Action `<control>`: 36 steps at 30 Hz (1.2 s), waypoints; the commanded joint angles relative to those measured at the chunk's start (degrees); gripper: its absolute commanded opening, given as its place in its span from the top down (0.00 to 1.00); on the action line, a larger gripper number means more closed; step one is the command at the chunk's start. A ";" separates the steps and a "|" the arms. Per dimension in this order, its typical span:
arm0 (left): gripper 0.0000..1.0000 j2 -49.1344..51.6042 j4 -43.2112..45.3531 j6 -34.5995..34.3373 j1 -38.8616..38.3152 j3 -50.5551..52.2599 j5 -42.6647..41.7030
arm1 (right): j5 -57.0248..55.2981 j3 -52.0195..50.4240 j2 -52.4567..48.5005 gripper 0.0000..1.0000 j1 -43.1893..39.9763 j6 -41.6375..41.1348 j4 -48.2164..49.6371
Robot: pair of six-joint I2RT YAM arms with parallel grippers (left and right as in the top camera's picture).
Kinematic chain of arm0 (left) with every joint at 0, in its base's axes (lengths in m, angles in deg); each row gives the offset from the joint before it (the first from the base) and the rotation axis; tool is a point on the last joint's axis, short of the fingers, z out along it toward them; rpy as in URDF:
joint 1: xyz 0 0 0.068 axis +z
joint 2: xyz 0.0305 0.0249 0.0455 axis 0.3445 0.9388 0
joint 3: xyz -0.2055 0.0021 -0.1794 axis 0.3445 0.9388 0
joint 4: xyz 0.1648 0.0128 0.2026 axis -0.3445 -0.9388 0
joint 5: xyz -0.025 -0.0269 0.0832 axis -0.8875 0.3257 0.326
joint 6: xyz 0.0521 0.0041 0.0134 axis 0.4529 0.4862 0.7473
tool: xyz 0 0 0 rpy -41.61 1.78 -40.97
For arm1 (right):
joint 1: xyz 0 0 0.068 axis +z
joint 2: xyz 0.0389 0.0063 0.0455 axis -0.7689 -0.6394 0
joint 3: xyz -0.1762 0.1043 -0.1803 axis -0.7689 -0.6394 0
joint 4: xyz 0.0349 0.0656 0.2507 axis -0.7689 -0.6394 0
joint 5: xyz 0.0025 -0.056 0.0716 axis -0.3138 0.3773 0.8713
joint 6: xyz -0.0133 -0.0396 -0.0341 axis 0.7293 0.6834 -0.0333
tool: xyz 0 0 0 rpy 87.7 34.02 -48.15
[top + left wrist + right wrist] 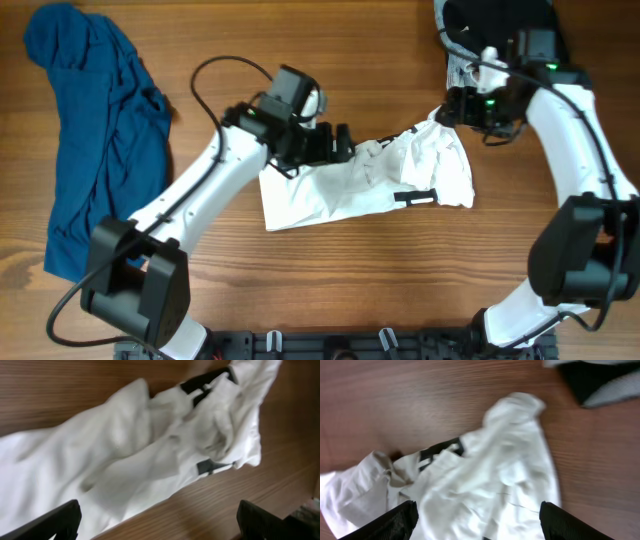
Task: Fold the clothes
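Note:
A crumpled white garment [370, 180] with black patches lies in the middle of the wooden table. My left gripper [340, 143] is open and empty above its upper left edge. In the left wrist view the white garment [140, 460] runs diagonally across the frame beyond my wide-spread fingers [157, 522]. My right gripper [452, 106] is open and empty just above the garment's upper right corner. In the right wrist view the white garment [485, 490] lies under my open fingers [477, 520].
A blue garment [95, 140] lies spread at the left side of the table. A black and grey garment [495, 25] sits at the back right, also in the right wrist view [600, 380]. A black rail [330, 345] runs along the front edge.

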State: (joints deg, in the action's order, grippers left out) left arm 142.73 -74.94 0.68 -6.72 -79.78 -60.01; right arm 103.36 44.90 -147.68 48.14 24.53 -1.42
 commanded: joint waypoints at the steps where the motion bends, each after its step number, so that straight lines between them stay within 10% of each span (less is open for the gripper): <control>1: 0.00 0.26 -6.71 3.37 6.29 -2.56 5.84 | -6.86 -0.50 0.02 0.18 8.00 -1.38 0.74; 9: 0.00 0.26 -13.66 3.39 17.59 -2.54 7.76 | -15.06 -0.55 -6.32 0.44 14.93 -8.48 -6.23; 12: 0.00 0.26 -13.35 3.48 17.99 -2.54 7.85 | -22.62 -0.55 -6.29 0.94 12.70 -14.56 -11.21; 13: 0.00 0.26 -13.38 3.58 17.99 -2.54 7.82 | -23.34 -0.55 -6.32 0.96 11.78 -14.80 -12.22; 19: 0.00 0.26 -13.18 5.07 17.99 -2.54 8.00 | -23.26 -3.13 -6.32 0.96 4.11 -12.39 -13.84; 22: 0.00 0.26 -12.44 5.05 17.99 -2.54 7.98 | -23.26 -4.33 -6.32 0.38 2.58 -12.44 -13.60; 26: 0.00 0.28 -11.89 5.05 17.99 -2.54 7.98 | -14.75 -4.17 -6.32 0.09 1.16 -5.38 -4.63; 31: 0.00 0.28 -11.91 5.05 17.99 -2.47 8.00 | -12.26 -4.24 -9.38 0.03 1.11 -1.07 4.59; 36: 0.00 0.28 -11.96 5.07 17.99 -2.43 8.00 | -12.26 -4.24 -14.38 0.21 0.83 -0.94 4.57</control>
State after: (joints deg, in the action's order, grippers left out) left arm 142.73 -86.99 4.96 11.11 -81.68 -52.58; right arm 90.23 40.81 -159.53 49.28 22.78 3.46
